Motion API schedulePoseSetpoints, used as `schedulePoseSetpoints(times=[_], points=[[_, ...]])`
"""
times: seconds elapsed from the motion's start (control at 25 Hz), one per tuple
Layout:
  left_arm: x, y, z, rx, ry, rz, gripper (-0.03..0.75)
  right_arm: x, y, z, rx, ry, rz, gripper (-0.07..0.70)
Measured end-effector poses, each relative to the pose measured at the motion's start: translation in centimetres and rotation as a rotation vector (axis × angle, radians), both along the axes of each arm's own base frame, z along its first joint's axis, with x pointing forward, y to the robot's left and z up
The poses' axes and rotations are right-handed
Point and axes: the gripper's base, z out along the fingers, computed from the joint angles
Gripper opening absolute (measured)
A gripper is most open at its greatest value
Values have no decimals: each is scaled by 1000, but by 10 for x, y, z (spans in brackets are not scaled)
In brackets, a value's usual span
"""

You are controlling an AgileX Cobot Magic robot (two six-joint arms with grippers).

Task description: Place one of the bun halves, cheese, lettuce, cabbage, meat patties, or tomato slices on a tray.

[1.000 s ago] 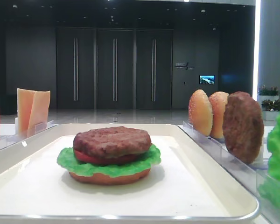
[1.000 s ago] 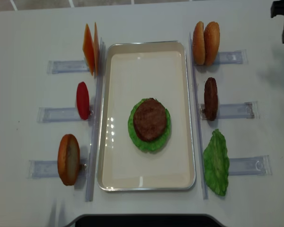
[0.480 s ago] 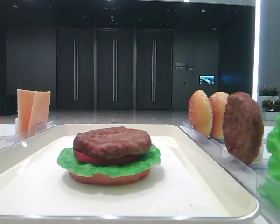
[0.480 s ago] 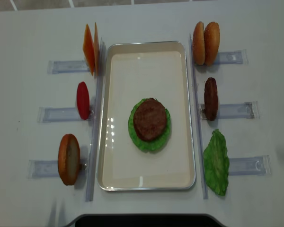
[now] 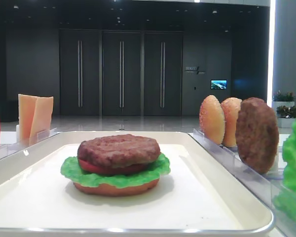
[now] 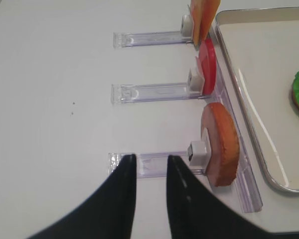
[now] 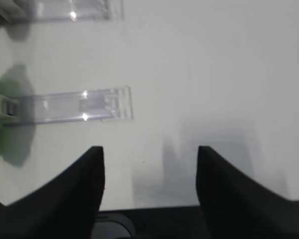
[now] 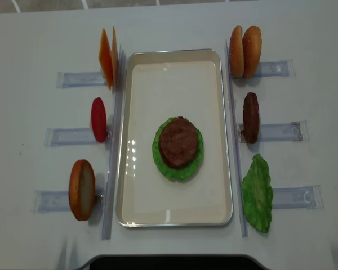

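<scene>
While the right gripper hangs over bare table with jaws spread wide and nothing between them, the left gripper sits with fingers close together, a narrow gap showing, gripping nothing; it is above the table's near left edge, clear of the holders.

Counts:
- tray: one, centre of the table.
- stack on tray: base bun, lettuce, tomato slice, meat patty on top.
- left of tray, standing on edge in holders: two cheese slices, one tomato slice, one bun half.
- right of tray: two seeded bun halves, one patty on edge, one lettuce leaf.

Totals: two patties, two tomato slices, two lettuce leaves, two cheese slices, four bun halves.
</scene>
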Motion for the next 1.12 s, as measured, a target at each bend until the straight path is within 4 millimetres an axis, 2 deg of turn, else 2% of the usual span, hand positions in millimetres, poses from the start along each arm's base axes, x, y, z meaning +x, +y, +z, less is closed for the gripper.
schedulePoseSetpoints(times=[0.48,1.12], points=[[0,0,0,0,0,0,159,-57,7,4,0,-417,45,391],[0,0,0,0,0,0,159,-59,7,4,7,-431,36,391]])
